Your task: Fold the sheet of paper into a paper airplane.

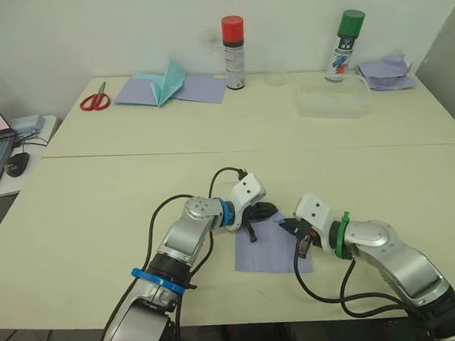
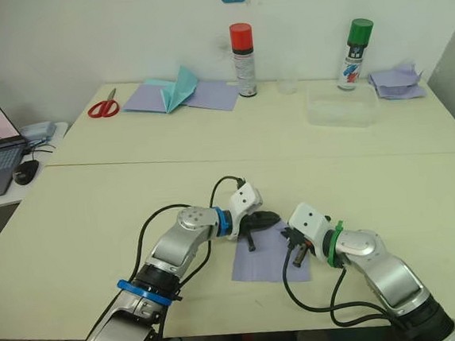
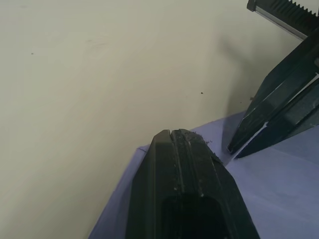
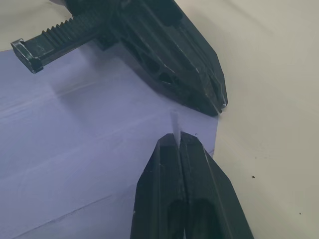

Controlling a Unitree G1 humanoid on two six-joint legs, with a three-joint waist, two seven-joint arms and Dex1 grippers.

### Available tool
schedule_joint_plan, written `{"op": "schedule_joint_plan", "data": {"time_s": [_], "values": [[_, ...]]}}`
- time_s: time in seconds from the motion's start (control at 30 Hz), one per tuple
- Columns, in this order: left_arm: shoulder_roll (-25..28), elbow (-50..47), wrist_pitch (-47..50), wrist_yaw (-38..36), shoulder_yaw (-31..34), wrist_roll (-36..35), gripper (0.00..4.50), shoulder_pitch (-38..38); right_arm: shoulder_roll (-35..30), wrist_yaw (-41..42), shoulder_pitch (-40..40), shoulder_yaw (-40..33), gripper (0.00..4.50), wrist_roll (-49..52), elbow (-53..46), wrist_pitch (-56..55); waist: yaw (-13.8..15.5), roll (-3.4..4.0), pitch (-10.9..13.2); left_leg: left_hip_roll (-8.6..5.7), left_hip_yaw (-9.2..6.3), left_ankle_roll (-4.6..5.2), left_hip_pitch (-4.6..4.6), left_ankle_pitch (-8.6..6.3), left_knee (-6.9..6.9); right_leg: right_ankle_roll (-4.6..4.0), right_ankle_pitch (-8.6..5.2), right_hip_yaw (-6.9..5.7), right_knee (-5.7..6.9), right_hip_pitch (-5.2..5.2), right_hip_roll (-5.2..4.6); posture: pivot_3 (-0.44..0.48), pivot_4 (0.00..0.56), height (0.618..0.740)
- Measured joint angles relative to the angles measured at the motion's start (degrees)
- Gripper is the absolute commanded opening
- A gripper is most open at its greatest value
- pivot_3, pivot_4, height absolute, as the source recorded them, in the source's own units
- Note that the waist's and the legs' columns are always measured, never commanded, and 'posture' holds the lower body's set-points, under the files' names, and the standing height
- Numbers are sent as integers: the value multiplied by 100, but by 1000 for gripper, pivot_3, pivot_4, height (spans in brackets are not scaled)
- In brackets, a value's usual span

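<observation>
Lavender sheet of paper (image 1: 271,249) under both fingers.

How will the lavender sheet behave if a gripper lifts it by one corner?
Probably floppy: the sheet looks thin and lies flat on the table, so a lifted corner would likely droop. It likely bends first along the crease lines seen in the right wrist view. Probably very light, so it may slide when pushed; the left gripper and right gripper are both on it.
</observation>
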Motion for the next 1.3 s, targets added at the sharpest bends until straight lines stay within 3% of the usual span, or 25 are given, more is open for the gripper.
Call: {"op": "schedule_joint_plan", "data": {"time_s": [0.23, 0.5, 0.63, 0.73, 0.9, 1.3], "values": [[15, 126, -456, -167, -182, 292, 0, -66, 20, -23, 38, -21, 13, -8, -12, -6, 4, 0, 0, -1, -1, 0, 0, 0, 1, 0, 0, 0, 0, 1, 0, 0, 150, 740], [4, 270, -820, -181, -302, 528, 0, -146, -86, 79, 115, -207, 2600, 87, -152, 130, 9, -1, -1, -2, -2, 0, -2, 0, 2, 2, -1, -1, 0, 3, 0, 0, 150, 740], [2, 299, -909, -181, -331, 563, 0, -155, -518, 484, 252, -333, 2600, 447, -592, 562, 9, -1, -1, -3, -3, 1, -6, 0, 4, 3, -1, -2, 0, 2, 0, 0, 150, 740], [4, 325, -917, -187, -333, 564, 0, -155, -608, 635, 248, -742, 1932, 908, -903, 1045, 10, -1, -1, -2, -7, 1, -5, 0, 6, 3, -1, -4, 2, 3, 1, 0, 150, 740], [4, 342, -932, -192, -333, 564, 0, -161, -319, 421, -51, -1085, 112, 1263, -897, 1435, 10, -1, -2, -3, -8, 1, -5, 0, 7, 3, -1, -3, 3, 4, 2, 0, 150, 740], [-11, 371, -1022, -205, -405, 642, 0, -205, 162, -155, -85, -660, 48, 771, 64, 895, 9, 0, -3, -5, -8, 2, -11, 1, 8, 3, -1, -3, 3, 3, 2, 0, 150, 740]]}}
